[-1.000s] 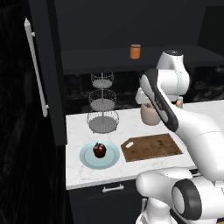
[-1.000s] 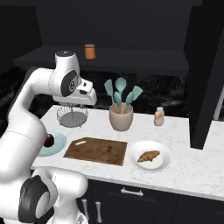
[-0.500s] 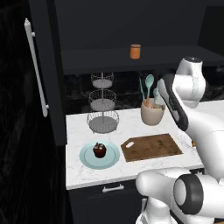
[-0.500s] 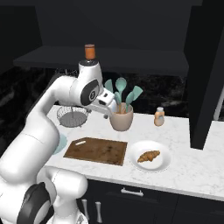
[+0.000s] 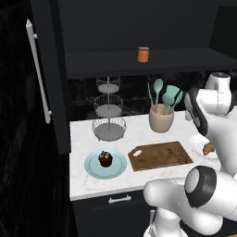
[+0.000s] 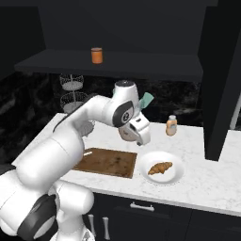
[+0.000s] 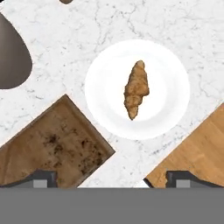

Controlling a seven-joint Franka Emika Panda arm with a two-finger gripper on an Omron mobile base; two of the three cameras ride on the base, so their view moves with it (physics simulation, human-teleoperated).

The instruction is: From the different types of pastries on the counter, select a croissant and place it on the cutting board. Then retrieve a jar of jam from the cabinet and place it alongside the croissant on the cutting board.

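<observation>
While hanging above the counter (image 7: 65, 43) with both dark tips spread wide and nothing between them, end effector (image 7: 114, 177) open and empty, well clear of everything below.

Hand view, nearest first:
- At 10 o'clock from the tips, corner of the cutting board (image 7: 52, 144): flat, brown, rectangular, wood grain with darker mottling, raised darker rim.
- At 12 o'clock, further out, the croissant (image 7: 136, 89): small, golden-tan, elongated, ridged, tapering at both ends. Lies in the middle of a round, smooth white plate (image 7: 166, 87), long axis running roughly 12 to 6.
- Plate just beside the board corner, apart from it by a sliver of marble.
- Marble-look surface white with faint grey veins.

Right base view:
- Croissant (image 6: 160, 168) on its plate (image 6: 176, 174) at 5 o'clock of the end effector (image 6: 139, 136), below it and apart.
- Board (image 6: 106, 161) at 8 o'clock, bare on top.
- Behind, at 2 o'clock, slim orange-and-white shaker (image 6: 171, 126) upright on the marble.

Left base view, front to back:
- Dark chocolate cupcake (image 5: 106, 159) with white-flecked top, on a round light-blue plate (image 5: 92, 166), at 9 o'clock of the board (image 5: 162, 155).
- Behind, a three-tier wire stand (image 5: 109, 115) and a tan crock (image 5: 161, 121) of teal utensils.
- Farthest and highest, jar of jam (image 5: 143, 54): small orange cylinder, upright on the dark cabinet shelf (image 5: 185, 60).
</observation>
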